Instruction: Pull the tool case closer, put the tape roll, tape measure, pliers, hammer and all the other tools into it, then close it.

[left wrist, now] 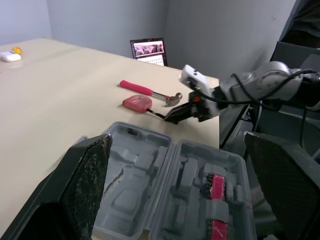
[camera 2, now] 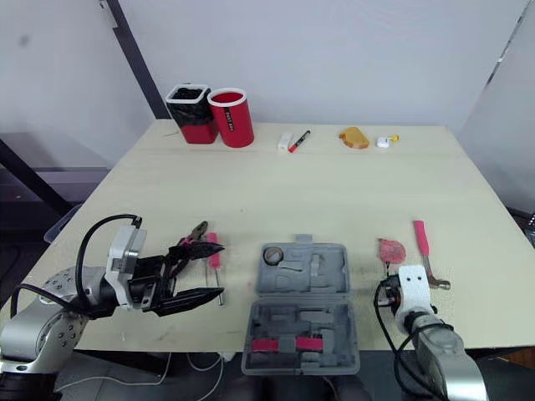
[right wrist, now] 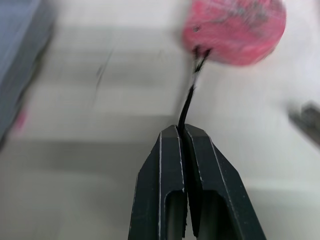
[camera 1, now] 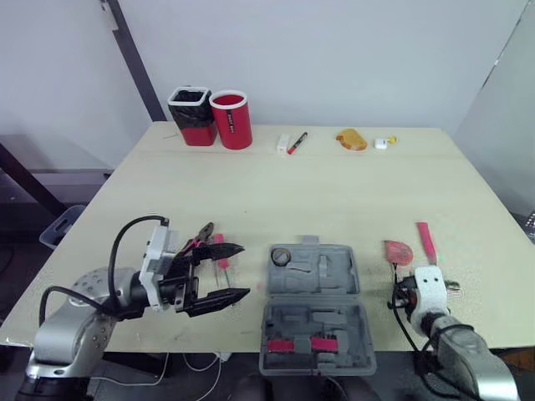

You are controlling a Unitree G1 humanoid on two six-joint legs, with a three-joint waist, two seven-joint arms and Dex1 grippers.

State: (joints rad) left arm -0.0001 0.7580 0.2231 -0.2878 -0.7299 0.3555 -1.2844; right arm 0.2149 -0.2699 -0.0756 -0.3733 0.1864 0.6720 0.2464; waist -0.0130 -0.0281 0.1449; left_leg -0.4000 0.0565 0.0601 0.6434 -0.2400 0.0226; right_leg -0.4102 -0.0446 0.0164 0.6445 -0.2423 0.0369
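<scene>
Pale wood-grain bench (camera 1: 334, 192) surface is open across its middle. The grey moulded-plastic tool case (camera 1: 313, 313) is laid open flat at the front edge, hinge running left to right. The rounded pink tape measure (camera 1: 398, 251) is placed right of it, beside the hammer (camera 1: 426, 241), whose handle is aimed at the far edge. The right hand (right wrist: 181, 131) is clamped on the tape measure's thin black strap (right wrist: 187, 105). The left hand (camera 1: 242, 270) is held apart, beside the pliers (camera 1: 201, 236).

The left arm (camera 1: 71, 322) and right arm (camera 1: 481, 376) have silver-grey shells. Each ends in a white wrist block (camera 1: 156, 263), with black cables (camera 1: 142, 219) looped alongside. The left pincer (camera 1: 243, 271) and right pincer (right wrist: 181, 131) have black, tapered fingers (right wrist: 160, 190) with recessed backs.
</scene>
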